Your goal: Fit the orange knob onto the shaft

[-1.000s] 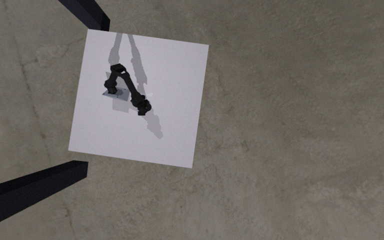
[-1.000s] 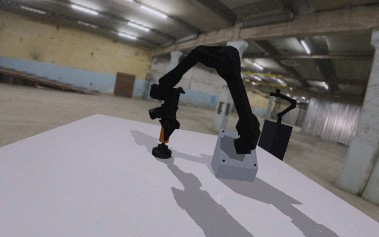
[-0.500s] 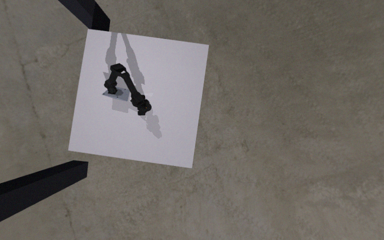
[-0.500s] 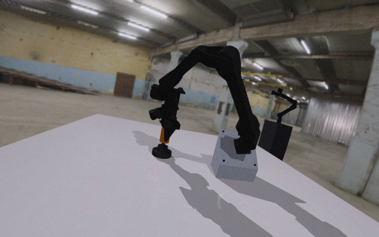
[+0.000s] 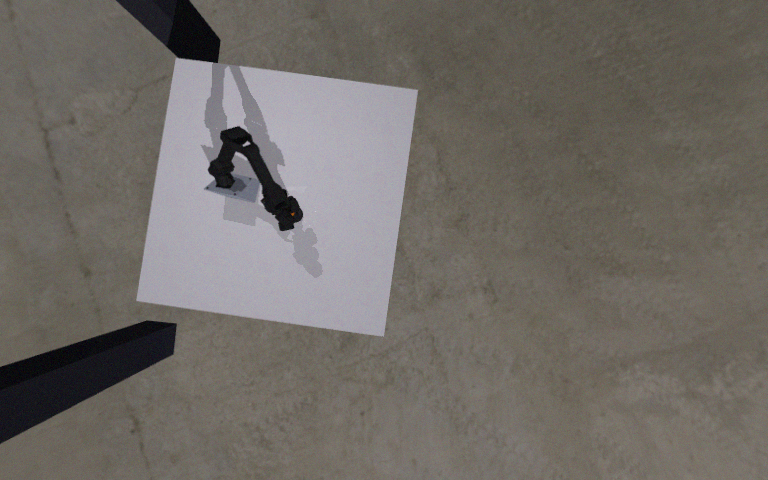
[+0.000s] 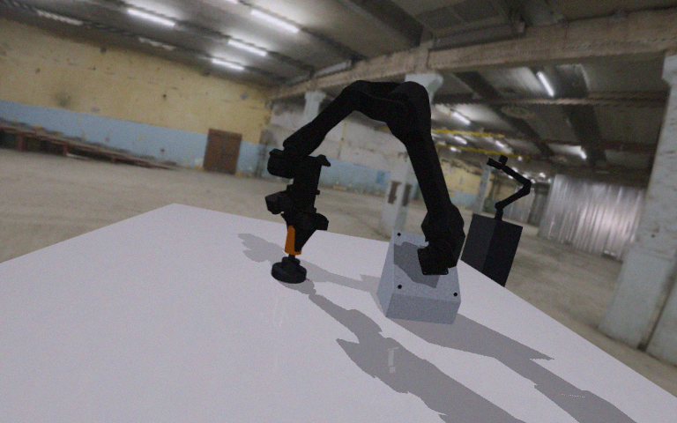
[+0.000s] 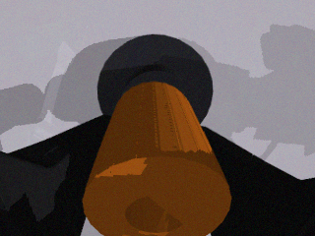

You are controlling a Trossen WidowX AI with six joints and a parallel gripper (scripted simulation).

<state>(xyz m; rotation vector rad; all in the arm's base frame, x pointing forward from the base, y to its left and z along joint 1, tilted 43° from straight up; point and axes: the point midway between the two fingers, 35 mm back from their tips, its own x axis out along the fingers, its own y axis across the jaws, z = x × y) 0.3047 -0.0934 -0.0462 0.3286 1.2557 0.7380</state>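
The orange knob (image 5: 292,213) (image 6: 291,241) (image 7: 153,128) is a tall ribbed cylinder, upright above the dark round pedestal (image 6: 288,273) (image 7: 148,51). In the exterior view a short stretch of the dark shaft (image 6: 291,256) shows between the knob's lower end and the pedestal, so the knob is not down on the pedestal. My gripper (image 6: 295,243) (image 7: 153,130) is shut on the knob, with a dark finger on each side. The shaft's top, its flat side and the underside of the knob are hidden. I cannot tell whether the shaft has entered the hole.
The white table (image 5: 339,169) (image 6: 149,323) carries the pedestal and the arm's grey base block (image 6: 421,307). In the exterior view a dark box (image 6: 491,249) with a thin dark arm stands behind the table. Dark beams (image 5: 195,33) (image 5: 90,379) show beside the table in the top view.
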